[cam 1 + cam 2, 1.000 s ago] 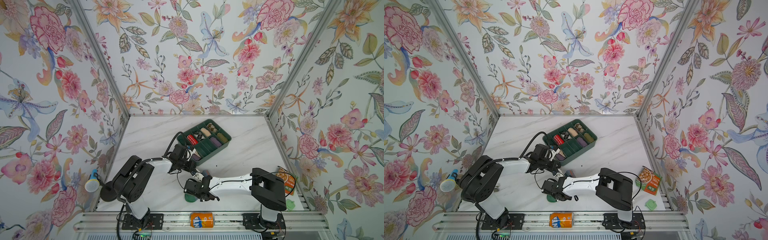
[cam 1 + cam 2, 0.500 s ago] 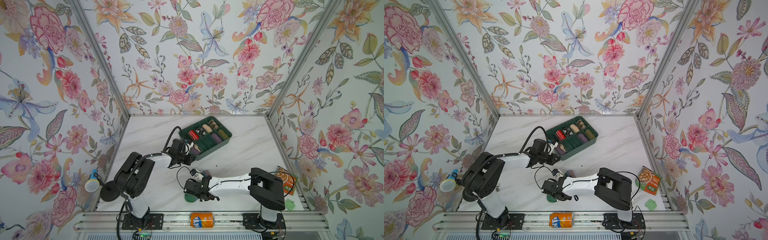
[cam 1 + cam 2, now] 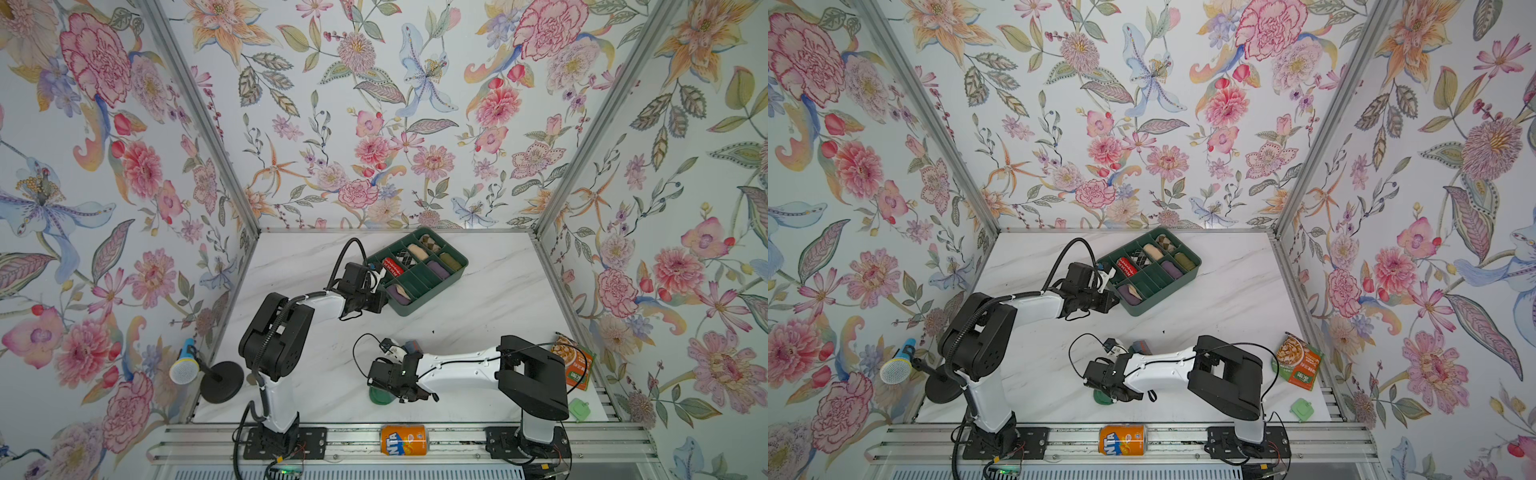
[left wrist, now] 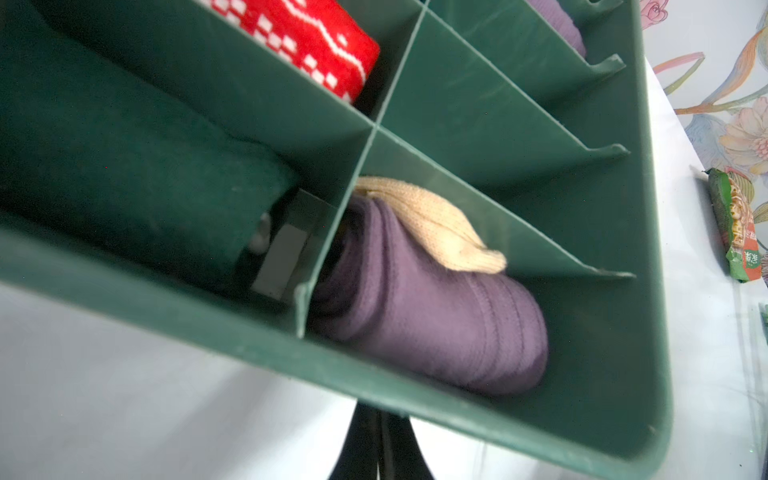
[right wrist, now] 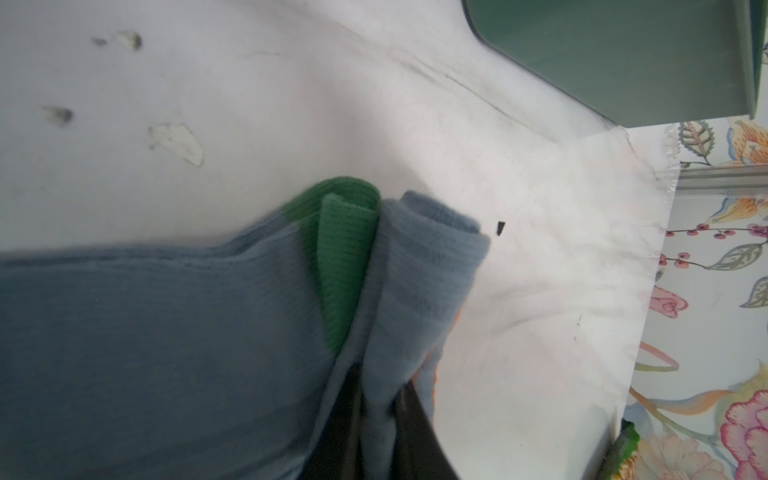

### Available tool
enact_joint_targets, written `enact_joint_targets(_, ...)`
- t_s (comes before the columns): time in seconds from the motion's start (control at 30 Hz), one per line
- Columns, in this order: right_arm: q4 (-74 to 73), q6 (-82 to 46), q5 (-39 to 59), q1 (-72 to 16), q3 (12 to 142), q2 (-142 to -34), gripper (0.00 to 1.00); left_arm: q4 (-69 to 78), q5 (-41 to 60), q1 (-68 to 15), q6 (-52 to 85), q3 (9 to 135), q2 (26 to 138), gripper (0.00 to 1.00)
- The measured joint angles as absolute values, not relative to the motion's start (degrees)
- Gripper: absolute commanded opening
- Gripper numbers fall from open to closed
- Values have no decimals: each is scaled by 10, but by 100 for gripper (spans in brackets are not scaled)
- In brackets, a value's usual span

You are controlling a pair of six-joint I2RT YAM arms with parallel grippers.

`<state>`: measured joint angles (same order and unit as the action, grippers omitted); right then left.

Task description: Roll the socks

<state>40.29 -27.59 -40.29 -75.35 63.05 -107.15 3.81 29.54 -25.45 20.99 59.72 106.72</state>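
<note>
**Socks** (image 5: 208, 332): they lie on the surface (image 5: 249, 104) near its front edge, under the right arm's wrist and well apart from the tray. They are a grey-blue ribbed knit, soft and matte. Bright green heel patches show at a crease and a sliver of orange shows at one edge. One end is turned over into a loose, rounded fold, and the rest lies flat. In both top views the arm hides most of the pair, leaving only a dark green end and a bit of the grey-blue and orange fold visible.

**Right pincer** (image 5: 380, 380): its two dark fingers (image 5: 417, 436) stand narrowly apart, clamped on the raised fold. Fabric fills the gap between them.

**Left pincer** (image 4: 380, 419): the fingers are pressed together with nothing between them. Their tips run up to the outer wall of the tray (image 4: 646, 311) and are hidden behind its lower edge, so actual contact cannot be confirmed. In a top view this pincer sits at the tray's near left corner.

**Tray**: it is dark green moulded plastic, smooth, with rounded corners and thin straight dividers forming compartments.
- The corner compartment nearest the left pincer holds a purple roll (image 4: 436, 324) of fine knit with a cream ribbed cuff lying over it.
- The adjoining compartment holds a dark green roll (image 4: 124, 166).
- The next compartment along holds a red roll (image 4: 299, 37) with a white pattern.

**Surface**: it is white with faint grey veining and glossy, with a few small chips and one dark speck beside the socks.

**Rail**: an orange can (image 3: 403, 439) lies on its side on the metal rail between the arm bases.
</note>
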Motion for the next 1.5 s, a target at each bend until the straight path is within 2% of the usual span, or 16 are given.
enact_joint_targets(0.37, 378, -256, -364, -754, 620, -1049, 31, -27, 272, -262, 199, 457, 888, 6)
enact_joint_targets(0.57, 356, -242, -333, -754, 610, -1034, 32, -48, 261, -290, 211, 420, 829, 6)
enact_joint_targets(0.83, 318, -231, -280, -741, 580, -989, 32, -60, 248, -320, 229, 402, 821, 5)
enact_joint_targets(0.97, 301, -231, -258, -729, 563, -961, 29, -57, 251, -349, 245, 392, 821, 0)
enact_joint_targets(1.2, 261, -228, -217, -711, 537, -918, 23, -38, 268, -377, 283, 348, 821, 0)
enact_joint_targets(1.5, 234, -224, -171, -703, 527, -916, 20, -8, 283, -398, 321, 334, 819, 0)
